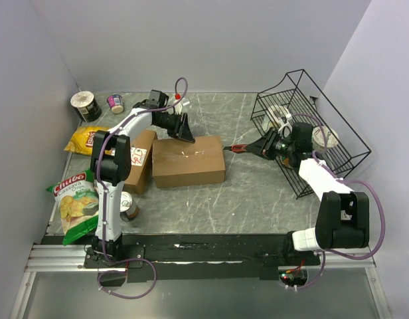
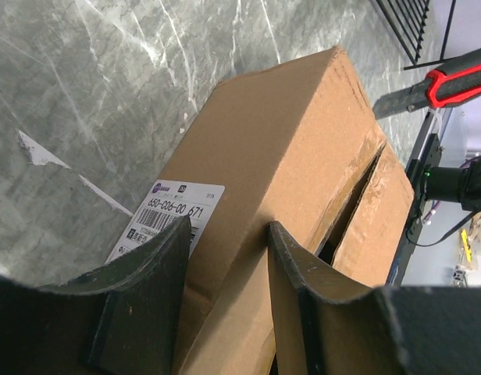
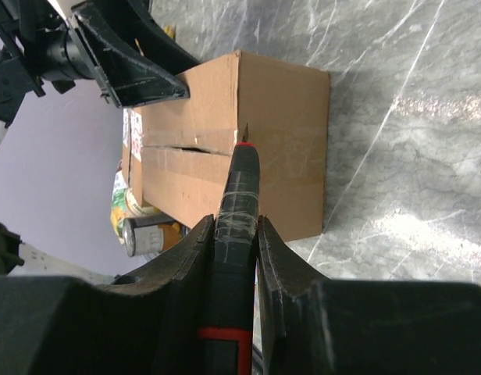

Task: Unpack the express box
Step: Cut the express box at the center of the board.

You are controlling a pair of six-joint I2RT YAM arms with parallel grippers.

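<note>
The brown express box (image 1: 188,161) lies flat mid-table. Its top seam (image 3: 186,147) gapes as a dark slit (image 2: 358,195). My left gripper (image 1: 184,133) hangs over the middle of the box's far edge. Its jaws (image 2: 225,226) stand open astride the box's long edge, beside a white barcode label (image 2: 174,207). My right gripper (image 1: 263,147) is shut on a black and red box cutter (image 3: 239,187). The cutter (image 1: 241,147) points left, and its tip sits at the box's right end, in line with the seam. It also shows in the left wrist view (image 2: 451,78).
A second cardboard box (image 1: 139,159) with a label leans against the express box's left side. Snack bags (image 1: 75,203), a yellow bag (image 1: 85,139), a can (image 1: 129,207) and tubs (image 1: 85,105) crowd the left. A black wire basket (image 1: 337,126) stands at the right.
</note>
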